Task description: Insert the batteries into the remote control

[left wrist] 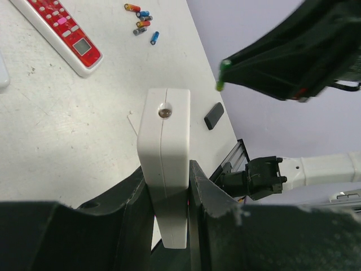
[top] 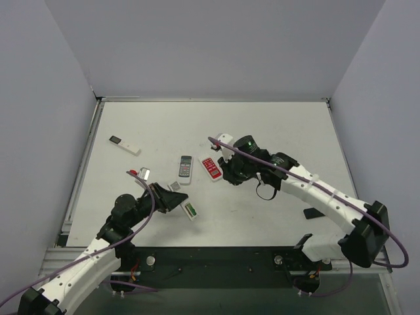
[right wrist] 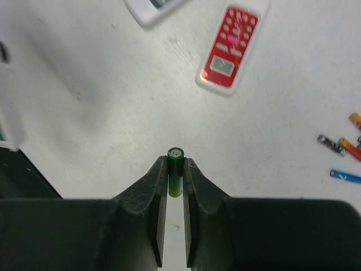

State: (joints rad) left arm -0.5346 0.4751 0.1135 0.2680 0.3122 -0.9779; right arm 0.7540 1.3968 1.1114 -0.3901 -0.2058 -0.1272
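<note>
White plastic fills the left wrist view: the remote [left wrist: 163, 130] is clamped edge-on between the jaws of the left gripper [left wrist: 168, 172], at the near left of the table [left wrist: 56, 124]. The top view shows its battery bay, so I can tell that the cover is off and the bay faces up.

Further right, the right gripper [right wrist: 175, 162] pinches a green battery [right wrist: 175, 172] lengthwise. The battery's metal cap pokes past the fingertips, above bare table near the red remote [right wrist: 228, 48]. The spare batteries [right wrist: 341, 149] lie loose beyond that.

To do this step well, I'd first turn the remote so the bay faces the right arm and hold it rigid. Then I'd tilt the green battery to lie along the slot and check polarity against the markings. The spring end should go in first, and the other end gets pressed flat before the right gripper lets go.
</note>
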